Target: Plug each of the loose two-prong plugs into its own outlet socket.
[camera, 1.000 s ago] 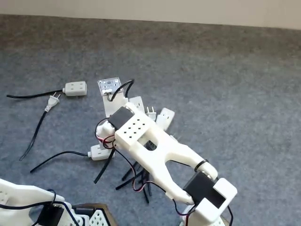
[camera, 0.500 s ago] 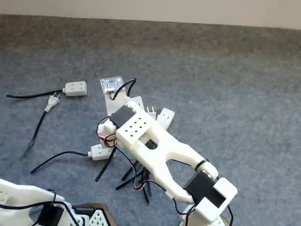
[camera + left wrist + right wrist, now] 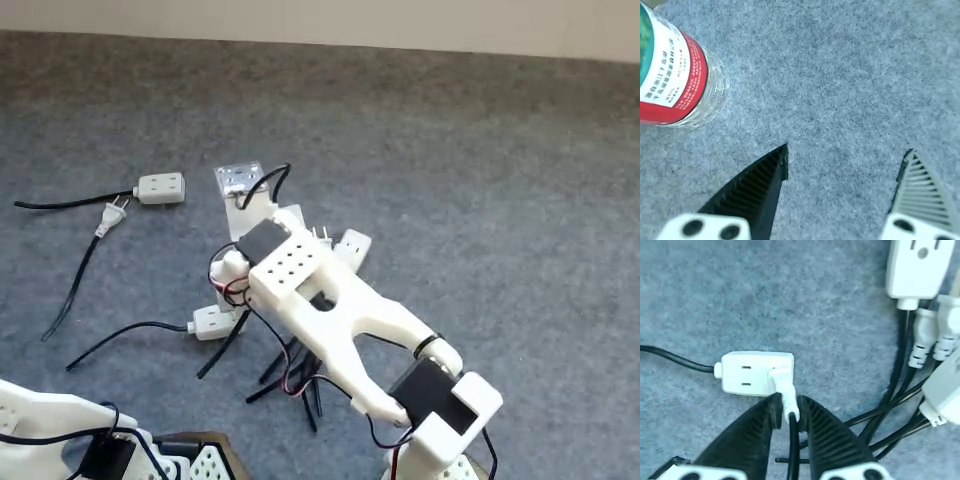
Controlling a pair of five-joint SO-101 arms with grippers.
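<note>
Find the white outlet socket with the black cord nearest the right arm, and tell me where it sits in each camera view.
High view: the outlet socket lies left of centre, below the middle, beside the arm's wrist.
Right wrist view: mid-picture, just ahead of the right end effector, which grips a white plug.
Left wrist view: grey carpet and a bottle instead.
Shared landmark: the socket's black cord.

Your right arm (image 3: 340, 310) lay stretched from the near right toward the middle, the right gripper (image 3: 788, 412) pinched on a white plug (image 3: 781, 385). Your left arm (image 3: 60, 430) sat folded at near left, the left gripper (image 3: 845, 170) spread wide.
</note>
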